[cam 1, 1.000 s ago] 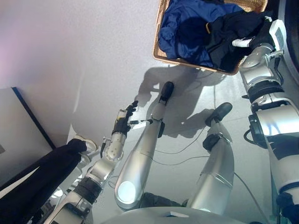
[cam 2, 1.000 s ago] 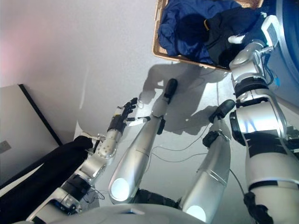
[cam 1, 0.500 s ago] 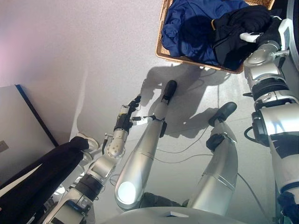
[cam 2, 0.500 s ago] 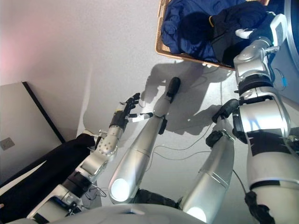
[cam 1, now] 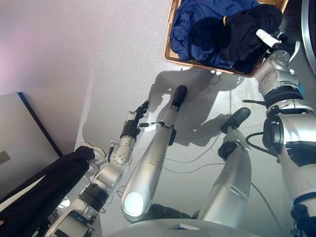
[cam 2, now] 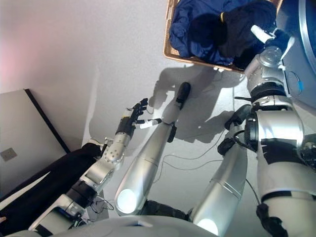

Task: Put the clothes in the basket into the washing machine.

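A wicker basket (cam 1: 197, 65) stands on the floor at the top of the view. It holds a blue garment (cam 1: 197, 24) on the left and a black garment (cam 1: 249, 24) on the right. My right hand (cam 1: 272, 42) is at the basket's right side, curled into the bunched black garment, with one white fingertip showing on the cloth. My left hand (cam 1: 134, 121) hangs over the bare floor at centre left, with its fingers straight and empty. The washing machine (cam 2: 296, 29) shows at the top right edge, just right of the basket.
A person in dark clothes (cam 1: 39, 192) with a white shoe (cam 1: 91, 150) is at the lower left. A grey panel with a dark edge (cam 1: 34, 123) lies beside them. Light grey floor spreads left of the basket.
My right hand has turned and drawn the black garment into a tighter bunch at the basket's right side. The left hand has hardly moved. The view has shifted slightly.
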Available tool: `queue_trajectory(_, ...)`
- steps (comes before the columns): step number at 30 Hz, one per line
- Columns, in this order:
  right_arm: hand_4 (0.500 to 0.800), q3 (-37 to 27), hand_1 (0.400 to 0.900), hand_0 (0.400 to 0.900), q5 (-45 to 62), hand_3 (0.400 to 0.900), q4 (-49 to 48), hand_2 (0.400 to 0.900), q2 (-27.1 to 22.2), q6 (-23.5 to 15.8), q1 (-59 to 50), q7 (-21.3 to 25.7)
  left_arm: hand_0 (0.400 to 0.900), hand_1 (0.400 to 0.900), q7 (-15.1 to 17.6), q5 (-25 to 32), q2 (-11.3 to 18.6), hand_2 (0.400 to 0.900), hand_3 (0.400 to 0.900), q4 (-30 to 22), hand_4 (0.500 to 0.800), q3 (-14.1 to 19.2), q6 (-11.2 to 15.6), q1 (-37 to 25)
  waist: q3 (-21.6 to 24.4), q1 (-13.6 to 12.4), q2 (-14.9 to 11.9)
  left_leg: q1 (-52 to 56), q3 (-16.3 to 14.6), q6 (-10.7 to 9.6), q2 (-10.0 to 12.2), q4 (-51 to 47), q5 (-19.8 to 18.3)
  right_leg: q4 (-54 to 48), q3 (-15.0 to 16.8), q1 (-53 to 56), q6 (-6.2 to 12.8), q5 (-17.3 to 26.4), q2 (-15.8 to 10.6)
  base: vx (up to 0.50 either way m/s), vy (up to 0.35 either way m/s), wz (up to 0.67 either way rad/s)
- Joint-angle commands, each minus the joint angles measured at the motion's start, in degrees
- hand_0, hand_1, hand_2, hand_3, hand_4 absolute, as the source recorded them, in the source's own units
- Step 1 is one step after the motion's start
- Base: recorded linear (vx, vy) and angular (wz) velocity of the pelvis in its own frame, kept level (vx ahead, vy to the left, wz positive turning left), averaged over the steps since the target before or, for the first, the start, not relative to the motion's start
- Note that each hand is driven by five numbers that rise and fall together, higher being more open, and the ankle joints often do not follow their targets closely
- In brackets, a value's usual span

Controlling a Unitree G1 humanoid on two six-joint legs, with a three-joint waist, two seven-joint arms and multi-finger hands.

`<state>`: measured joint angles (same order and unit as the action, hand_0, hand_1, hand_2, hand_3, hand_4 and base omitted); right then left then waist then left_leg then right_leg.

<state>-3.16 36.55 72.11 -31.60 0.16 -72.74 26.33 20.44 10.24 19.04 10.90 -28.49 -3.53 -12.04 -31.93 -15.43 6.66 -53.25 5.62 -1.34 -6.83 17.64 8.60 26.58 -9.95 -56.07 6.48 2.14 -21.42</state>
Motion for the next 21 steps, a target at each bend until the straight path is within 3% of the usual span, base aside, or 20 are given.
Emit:
queue_trajectory(1,0.500,-0.2,0.400,0.400,11.7,0.400,-8.1,0.400,-3.0,-10.7,2.4,0.7,0.900,0.900,0.7,1.5,-0.8,0.900,0.900,0.0,0.800,-1.4,1.0,0.7,2.1,2.4,7.3,1.9,-0.3,1.1,-1.2,2.4,-9.9,-3.4,1.6,3.3,2.65,-2.0,2.8,0.00,0.042,-0.25)
queue_trajectory(9,0.500,-8.6,0.400,0.400,29.8,0.400,-16.4,0.400,2.1,-23.0,3.9,-0.4,0.900,0.900,-0.1,3.3,-0.9,0.900,0.900,2.5,0.800,-1.1,0.7,0.0,2.1,5.3,6.1,5.2,-2.4,0.9,-0.4,1.0,-9.0,-8.2,2.0,7.0,2.28,1.0,3.7,-0.03,0.024,-0.19)
queue_trajectory(15,0.500,-10.6,0.400,0.400,33.8,0.400,-14.7,0.400,3.6,-24.9,1.9,0.4,0.900,0.900,-0.9,4.1,-0.9,0.900,0.900,5.5,0.800,-1.1,0.5,-1.0,2.6,6.3,5.6,10.8,-4.3,0.7,0.3,0.1,-9.7,-11.8,3.2,13.1,2.60,2.1,4.8,0.05,0.034,-0.29)
queue_trajectory(21,0.500,-13.8,0.400,0.400,38.4,0.400,-10.5,0.400,1.4,-25.8,-0.6,2.2,0.900,0.900,-2.4,4.9,0.1,0.900,0.900,5.4,0.800,-1.9,0.4,0.0,7.0,5.0,6.6,15.6,-3.2,0.6,-0.1,-3.7,-9.2,-15.2,2.1,18.5,3.04,2.6,4.5,0.09,-0.025,0.06)
